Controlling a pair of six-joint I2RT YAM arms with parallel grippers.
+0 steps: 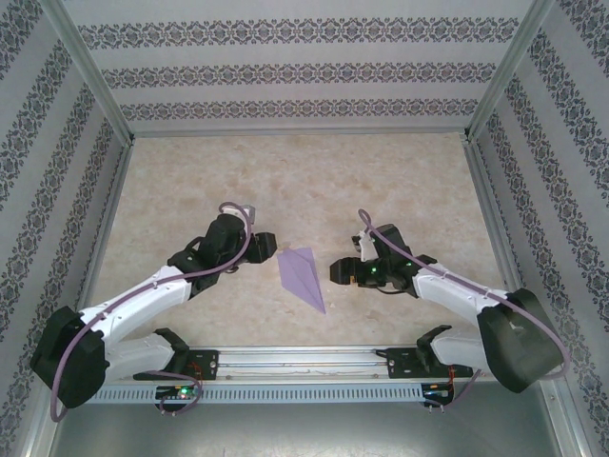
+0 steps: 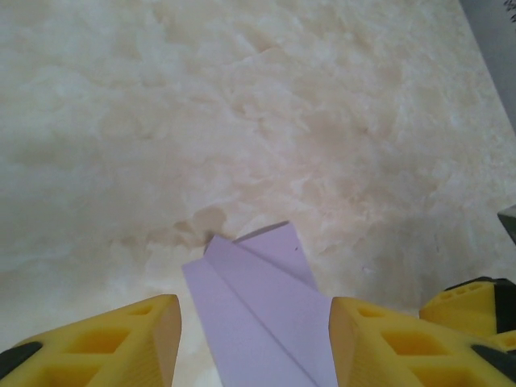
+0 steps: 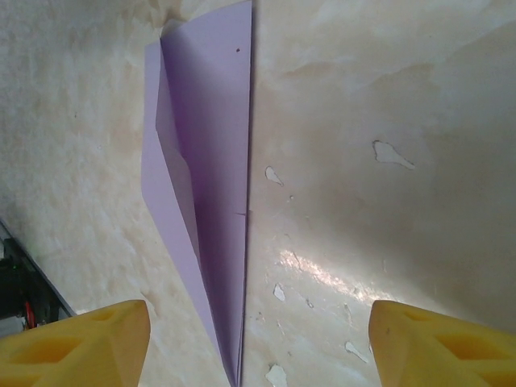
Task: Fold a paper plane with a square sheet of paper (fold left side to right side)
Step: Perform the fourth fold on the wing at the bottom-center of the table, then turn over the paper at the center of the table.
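Left hand (image 1: 265, 246) sits at the paper plane's (image 1: 303, 276) ten o'clock and right hand (image 1: 341, 271) at its three o'clock. Both have their fingers spread and grip nothing, which I read as leaving the folded plane free so its creases aren't dragged. It lies flat on the counter (image 1: 304, 181), midway between my two arms, with its nose toward five o'clock and its wide tail toward eleven; in the left wrist view the yellow fingers (image 2: 105, 343) straddle that tail.

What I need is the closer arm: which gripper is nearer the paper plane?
Left. Left gripper is at the wide end of the paper plane; right gripper stands slightly off its long edge.
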